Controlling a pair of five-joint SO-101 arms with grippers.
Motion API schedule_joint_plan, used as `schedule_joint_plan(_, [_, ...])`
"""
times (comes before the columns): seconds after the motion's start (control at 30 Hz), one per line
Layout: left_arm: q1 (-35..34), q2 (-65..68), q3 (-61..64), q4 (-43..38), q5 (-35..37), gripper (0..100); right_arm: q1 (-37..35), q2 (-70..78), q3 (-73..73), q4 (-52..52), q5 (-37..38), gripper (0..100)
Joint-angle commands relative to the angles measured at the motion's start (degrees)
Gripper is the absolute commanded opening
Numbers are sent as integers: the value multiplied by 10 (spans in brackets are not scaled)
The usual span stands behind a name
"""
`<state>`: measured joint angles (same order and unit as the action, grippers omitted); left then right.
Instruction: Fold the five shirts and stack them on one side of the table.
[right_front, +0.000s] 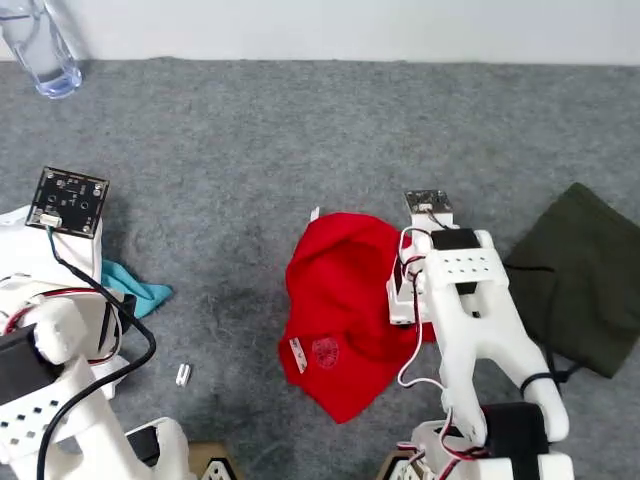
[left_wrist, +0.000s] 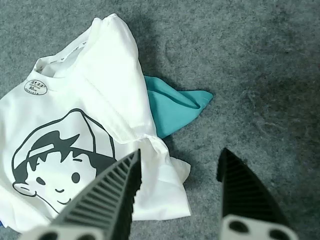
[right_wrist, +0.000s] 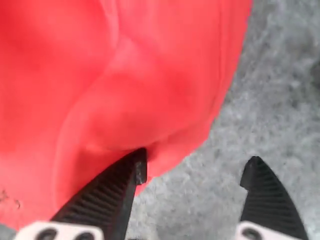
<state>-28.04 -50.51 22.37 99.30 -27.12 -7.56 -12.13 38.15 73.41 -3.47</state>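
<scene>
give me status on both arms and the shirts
Left gripper open at white shirt. Right gripper open at red shirt edge. Dark shirt lies apart.

The counter is covered in a mottled grey, felt-like surface. The red shirt is seen in plain bright red, broken by a small white label and a small round emblem whose design cannot be made out. The white shirt is printed with a cartoon child's head drawn in dark grey outline, the cap partly filled in dark grey, and a small white oval label with dark print is shown near the neck. The teal shirt is rendered in plain teal. The dark shirt is coloured a deep olive green, unpatterned. The left pincer and the right pincer are finished in dark grey to black, with ridged inner faces.
</scene>
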Motion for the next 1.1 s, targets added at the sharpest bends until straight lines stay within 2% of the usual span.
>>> schedule_joint_plan(0.0, [-3,-4,-5,7,-4,231,1,0,4,-23,-4,171])
schedule_joint_plan(0.1, [-3,-4,-5,7,-4,231,1,14,4,-23,-4,115])
schedule_joint_plan(0.33, [-3,-4,-5,11,-4,231,2,134,-44,-21,-3,143])
schedule_joint_plan(0.43, [-3,-4,-5,11,-4,231,0,150,-57,-20,-1,102])
schedule_joint_plan(0.5, [-3,-4,-5,11,-4,231,0,133,-60,-20,11,11])
schedule_joint_plan(0.8, [-3,-5,-6,11,-4,231,5,-71,-83,110,25,8])
schedule_joint_plan(0.97, [-3,-5,-6,11,-4,231,7,-164,-135,213,109,8])
schedule_joint_plan(1.07, [-3,-5,-6,11,-5,231,33,-201,-146,242,165,8])
